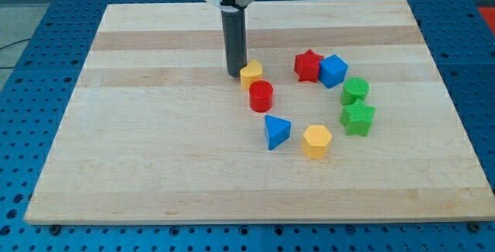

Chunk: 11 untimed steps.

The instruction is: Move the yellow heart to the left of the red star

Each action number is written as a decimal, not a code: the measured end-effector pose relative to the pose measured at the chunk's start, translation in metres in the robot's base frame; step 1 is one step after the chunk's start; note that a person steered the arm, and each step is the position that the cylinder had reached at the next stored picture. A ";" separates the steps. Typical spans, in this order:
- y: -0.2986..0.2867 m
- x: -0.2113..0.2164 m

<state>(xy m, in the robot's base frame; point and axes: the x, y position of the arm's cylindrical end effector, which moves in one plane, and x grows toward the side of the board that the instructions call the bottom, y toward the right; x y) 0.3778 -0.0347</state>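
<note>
The yellow heart (pixel 251 74) lies near the board's middle, just above the red cylinder (pixel 261 96). The red star (pixel 308 66) lies to the heart's right, with a gap between them, and touches the blue cube (pixel 333 71). My tip (pixel 235 75) stands at the heart's left edge, touching it or nearly so. The rod rises straight up to the arm at the view's top.
A blue triangle (pixel 276 131) and a yellow hexagon (pixel 317 141) lie below the red cylinder. Two green blocks (pixel 355 91) (pixel 357 118) lie at the right. The wooden board (pixel 155 128) rests on a blue perforated table.
</note>
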 end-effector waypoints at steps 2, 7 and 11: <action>-0.053 0.011; -0.024 0.041; 0.036 0.020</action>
<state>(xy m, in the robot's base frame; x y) 0.3980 0.0009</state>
